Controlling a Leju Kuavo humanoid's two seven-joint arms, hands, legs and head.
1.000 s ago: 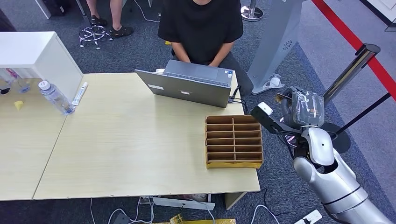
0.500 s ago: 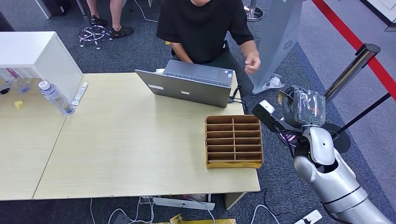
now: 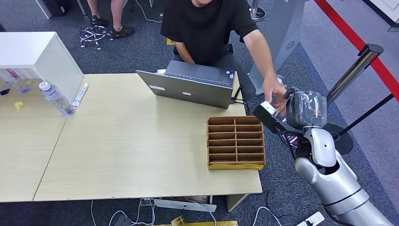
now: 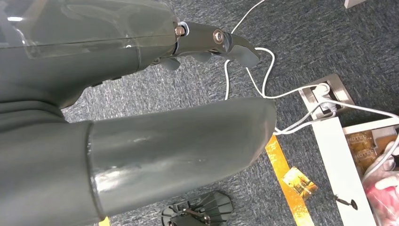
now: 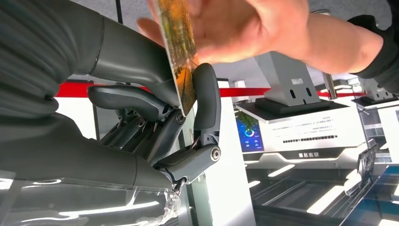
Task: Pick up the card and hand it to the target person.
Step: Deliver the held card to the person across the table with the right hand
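Pale wood covers the table, whose right edge ends just past the brown slotted cardboard organizer. Beyond that edge, over open grey carpet, the right hand is raised beside the table's far right corner. A person in a black shirt, seated behind the grey laptop, reaches an arm out so that the person's hand meets the robot's hand. A red-belted stanchion stands just right of the arm, and a water bottle sits far left.

From the right wrist, the card, hard to make out from above, shows edge-on with orange print: the robot's dark fingers pinch its lower part, while the person's hand grasps its upper part.

The left wrist looks down at carpet, white cables and a power strip; the left hand holds nothing, its thumb and fingers extended apart.
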